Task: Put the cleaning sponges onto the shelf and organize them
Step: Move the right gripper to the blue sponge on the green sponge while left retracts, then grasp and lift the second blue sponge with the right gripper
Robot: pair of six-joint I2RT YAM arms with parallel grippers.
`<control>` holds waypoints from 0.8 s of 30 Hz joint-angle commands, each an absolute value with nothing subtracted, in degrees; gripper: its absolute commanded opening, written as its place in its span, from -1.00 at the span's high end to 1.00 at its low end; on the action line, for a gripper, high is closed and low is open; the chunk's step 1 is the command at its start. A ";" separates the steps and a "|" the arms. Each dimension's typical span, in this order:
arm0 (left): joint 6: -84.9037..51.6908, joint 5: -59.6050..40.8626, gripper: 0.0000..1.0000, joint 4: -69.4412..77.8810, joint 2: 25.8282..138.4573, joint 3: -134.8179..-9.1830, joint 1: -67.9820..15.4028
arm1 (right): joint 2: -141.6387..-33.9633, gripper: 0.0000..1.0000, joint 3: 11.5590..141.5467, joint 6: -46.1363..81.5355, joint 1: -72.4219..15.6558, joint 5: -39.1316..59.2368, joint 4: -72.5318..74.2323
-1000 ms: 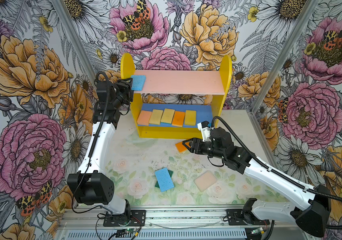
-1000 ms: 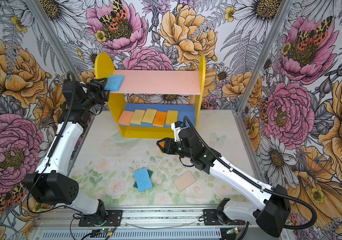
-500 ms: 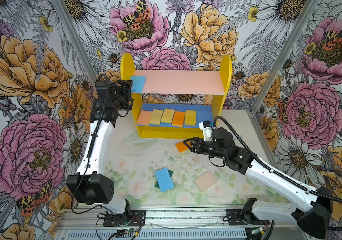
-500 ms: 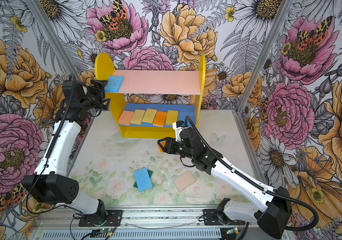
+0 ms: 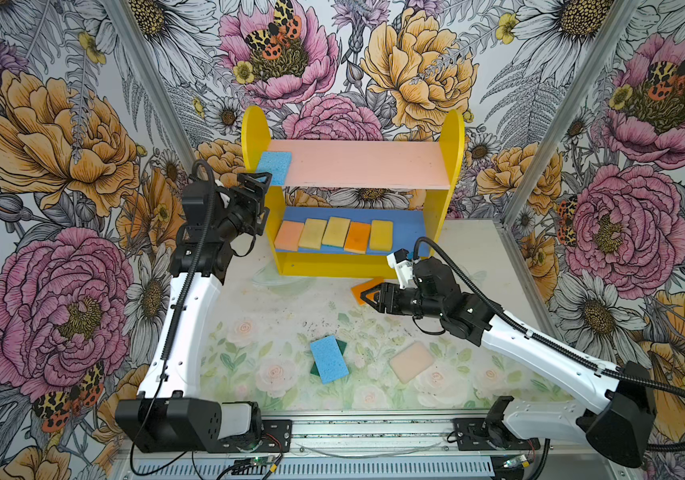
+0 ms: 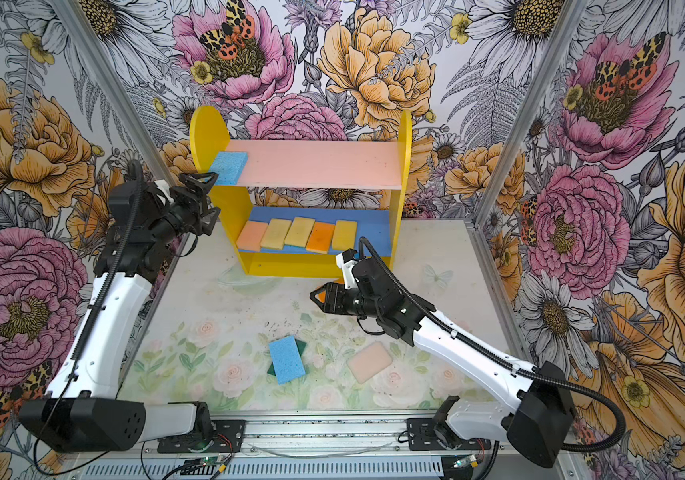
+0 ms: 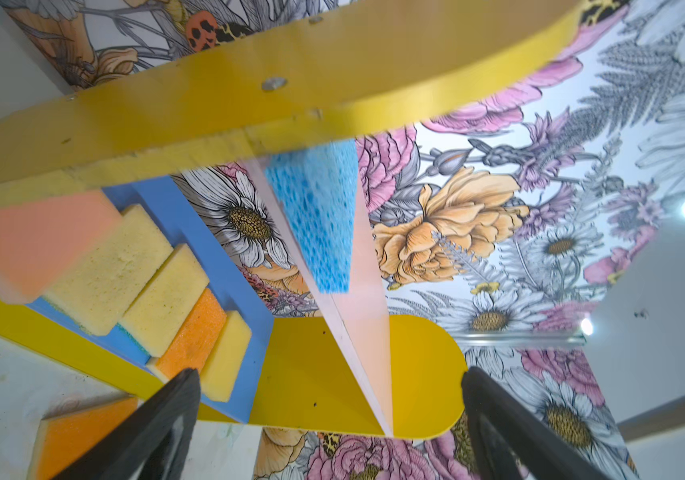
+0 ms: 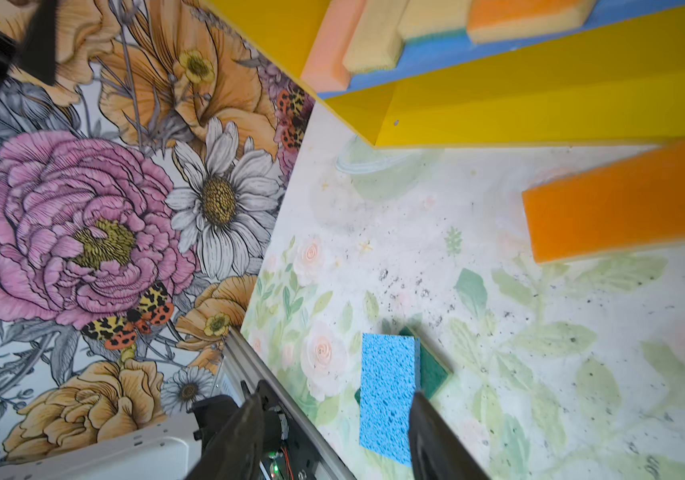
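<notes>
Down on the flowered table [image 5: 274,316], just before the yellow foot of the shelf [image 5: 455,137], lies an orange sponge [image 5: 359,291]. The right gripper [image 5: 369,297] hovers high above the table, off to one side of it, jaws partly spread and holding nothing. From where I stand, that sponge's long side runs roughly along the shelf front, a little skewed, though the gripper hides part of it. The right wrist view shows the sponge off to one side of the fingers rather than between them. So I judge the wrist must swing across and straddle the short width before it can close. Farther toward the front edge a second blue sponge [image 5: 328,359] lies on a dark green sponge [image 5: 341,345], with a peach sponge [image 5: 411,361] beside them. All three are well apart from the gripper, yet nearer to the right arm than to the left. The left gripper [image 5: 261,197] is up at the shelf's left end, spread wide and empty, just off the blue sponge [image 5: 275,166] that rests on the pink upper board [image 5: 365,164]. Five more sponges [image 5: 334,235] sit in a row on the blue lower board [image 5: 409,228].
</notes>
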State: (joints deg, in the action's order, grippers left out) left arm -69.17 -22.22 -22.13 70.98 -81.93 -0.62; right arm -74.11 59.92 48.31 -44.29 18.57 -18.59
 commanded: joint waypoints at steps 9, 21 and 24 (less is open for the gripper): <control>-47.39 -26.65 -0.98 -37.08 41.83 -52.24 -3.82 | -93.46 -0.16 67.47 40.37 -53.44 24.73 -28.56; -50.01 -30.01 -0.98 -36.57 33.28 -39.55 -3.16 | -100.56 -0.08 67.56 40.38 -56.58 19.27 -28.39; -50.00 -30.40 -0.98 -36.56 32.86 -39.25 -2.94 | -101.90 -0.03 68.10 40.17 -56.54 18.65 -28.36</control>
State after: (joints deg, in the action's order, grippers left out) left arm -51.13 -28.45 -37.17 33.95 -39.94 -3.51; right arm -99.98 66.43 40.99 -56.29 20.84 -28.32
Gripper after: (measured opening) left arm 0.988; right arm 0.521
